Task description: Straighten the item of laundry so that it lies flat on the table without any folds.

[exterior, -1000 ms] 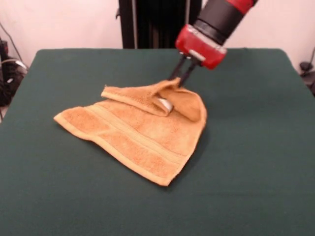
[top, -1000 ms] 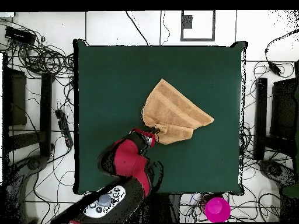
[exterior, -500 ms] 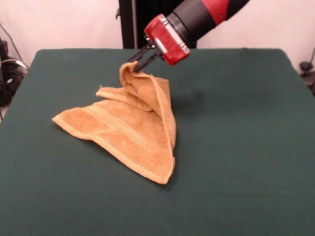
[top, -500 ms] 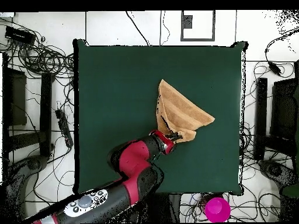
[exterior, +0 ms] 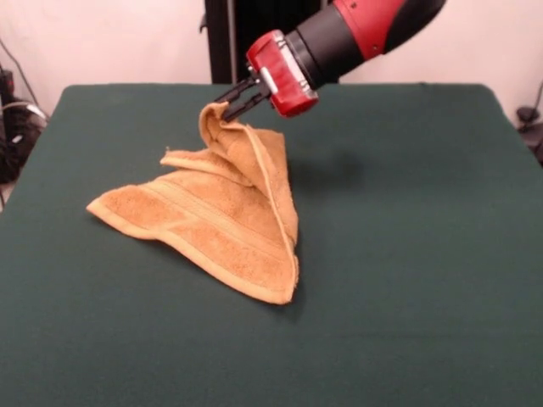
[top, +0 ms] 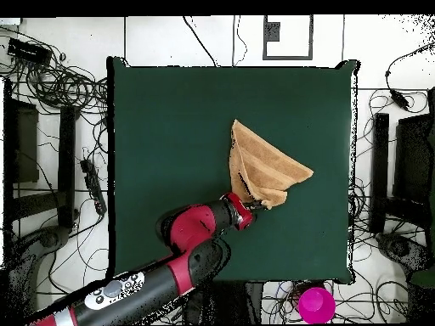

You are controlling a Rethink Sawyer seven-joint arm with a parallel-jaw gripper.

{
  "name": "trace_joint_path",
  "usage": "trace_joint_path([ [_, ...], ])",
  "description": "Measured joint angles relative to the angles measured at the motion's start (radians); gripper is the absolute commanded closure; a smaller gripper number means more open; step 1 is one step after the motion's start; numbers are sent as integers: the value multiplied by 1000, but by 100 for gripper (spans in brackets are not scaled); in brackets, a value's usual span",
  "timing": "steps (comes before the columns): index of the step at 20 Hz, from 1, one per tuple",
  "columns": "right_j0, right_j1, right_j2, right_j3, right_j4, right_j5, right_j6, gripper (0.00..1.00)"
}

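The golden-tan towel [exterior: 216, 225] lies folded on the dark green table [exterior: 407, 254], one corner lifted into a peak. My gripper [exterior: 227, 103] is shut on that raised corner and holds it above the table, a little left of the table's middle in the front view. The rest of the towel drapes down and spreads toward the front and left. In the overhead view the towel [top: 263, 168] forms a triangle right of the table's [top: 170, 127] centre, with my gripper [top: 251, 204] at its lower edge. The tag is hidden.
A pink cup [top: 315, 304] stands off the table beside the robot's base. Cables and dark stands ring the table on both sides in the overhead view. The black pedestal [exterior: 246, 38] stands behind the table's far edge.
My gripper lifted the towel's corner up and carried it left in the front view, turning the folded flap over. In the last half second it moved only slightly further left.
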Motion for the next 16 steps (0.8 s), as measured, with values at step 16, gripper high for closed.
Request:
trace_joint_path([
  [16,19,2,-24,-24,34,117,251,100],
])
